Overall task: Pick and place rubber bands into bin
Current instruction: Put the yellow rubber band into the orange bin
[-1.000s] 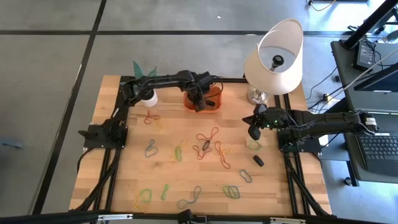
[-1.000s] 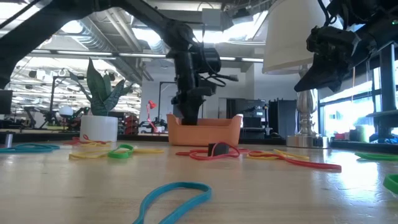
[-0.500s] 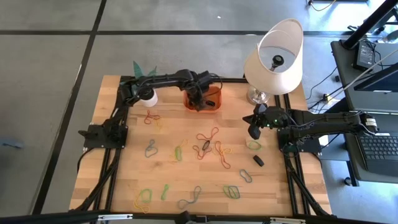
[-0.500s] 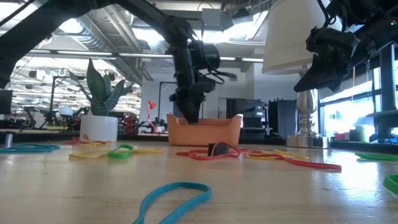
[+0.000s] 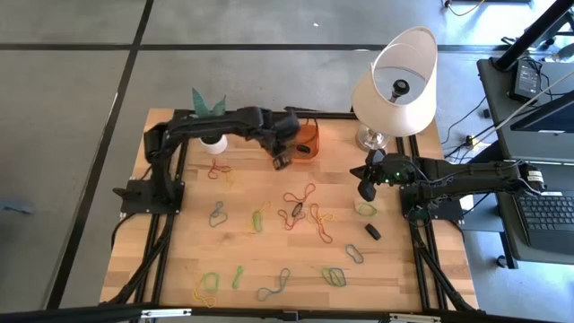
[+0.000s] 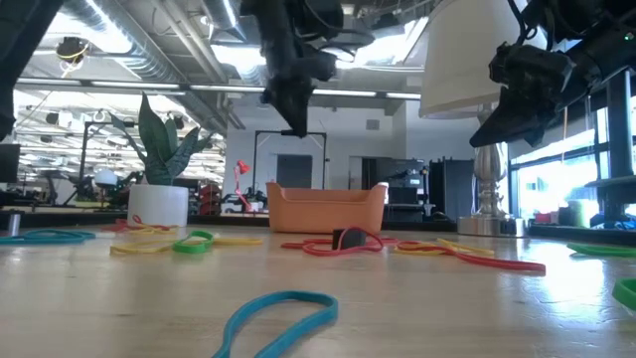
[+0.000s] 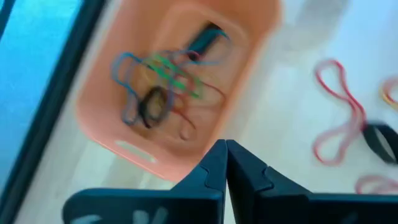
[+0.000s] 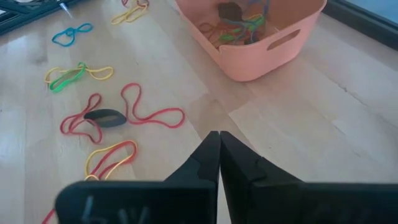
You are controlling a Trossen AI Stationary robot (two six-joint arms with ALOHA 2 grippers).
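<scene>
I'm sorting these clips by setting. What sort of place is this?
Probably a robotics lab or open workshop: exposed ceiling ducts, a desk with a keyboard beside the wooden table, more equipment behind.

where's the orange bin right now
The bin sits at the table's far edge in the high view, between the white plant pot on its left and the lamp on its right, with the left gripper beside its near-left corner.

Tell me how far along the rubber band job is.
Done: several bands lie in the bin. In hand: nothing; the left gripper is shut and empty, raised beside the bin, and the right gripper waits shut by the lamp. Left: many rubber bands on the table.
</scene>
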